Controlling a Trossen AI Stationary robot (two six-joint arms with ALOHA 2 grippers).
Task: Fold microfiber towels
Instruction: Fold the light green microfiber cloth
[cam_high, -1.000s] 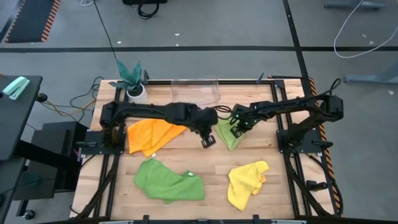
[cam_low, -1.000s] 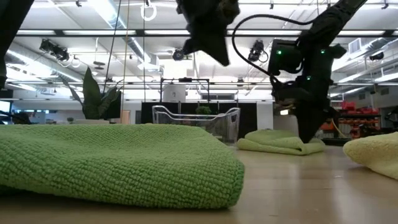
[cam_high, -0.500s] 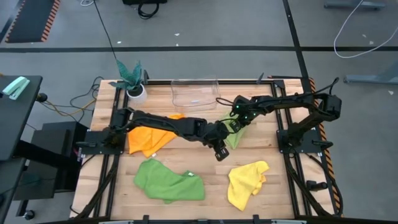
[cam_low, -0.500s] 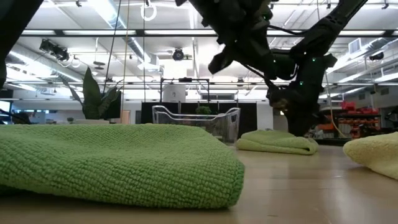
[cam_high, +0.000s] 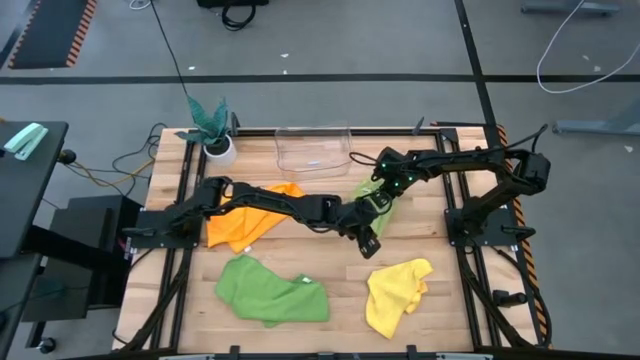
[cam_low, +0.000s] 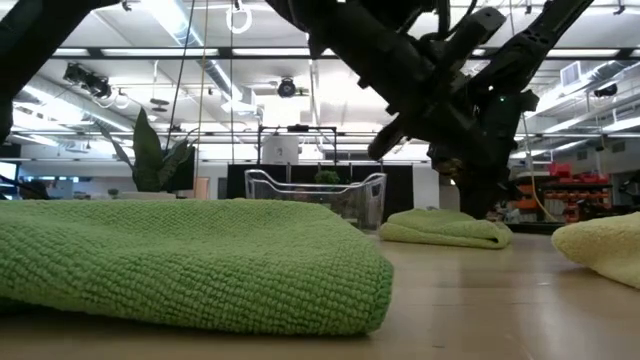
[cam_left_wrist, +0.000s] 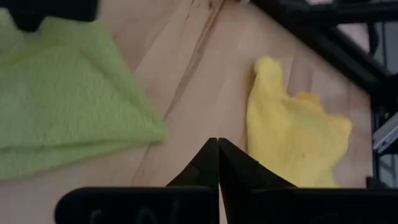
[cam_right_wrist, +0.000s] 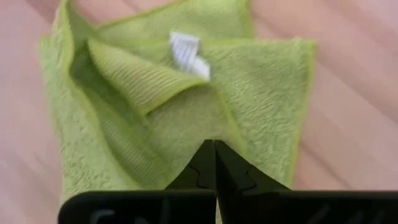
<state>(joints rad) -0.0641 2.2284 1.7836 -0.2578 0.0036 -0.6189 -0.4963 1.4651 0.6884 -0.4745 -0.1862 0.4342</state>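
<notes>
The wooden tabletop (cam_high: 330, 270) carries four cloths spread well apart, with a clear plastic bin (cam_high: 313, 150) at its far edge and a teal-leaved plant (cam_high: 210, 118) in a white pot at the far left corner. The darker green towel (cam_high: 270, 290) lies crumpled at the near left and fills the foreground of the low view (cam_low: 190, 260). The orange towel (cam_high: 240, 218) lies on the left side, partly under the left arm, which stretches across it toward the middle. The yellow towel (cam_high: 395, 290) sits bunched at the near right, well apart from the others, and shows beyond the left arm's fingers in its wrist view (cam_left_wrist: 292, 137). The light lime green towel (cam_high: 372, 200) lies right of centre, just in front of the bin, folded over on itself with a white tag (cam_right_wrist: 188, 53) showing on top and one corner flap turned in. The left hand (cam_high: 368, 243) hangs over bare wood between the lime towel and the yellow one, its fingers pressed together and holding nothing. The right hand (cam_high: 385, 185) is over the far part of the lime towel, fingers together, their tips down at the cloth; whether any fabric is pinched between them I cannot tell.
</notes>
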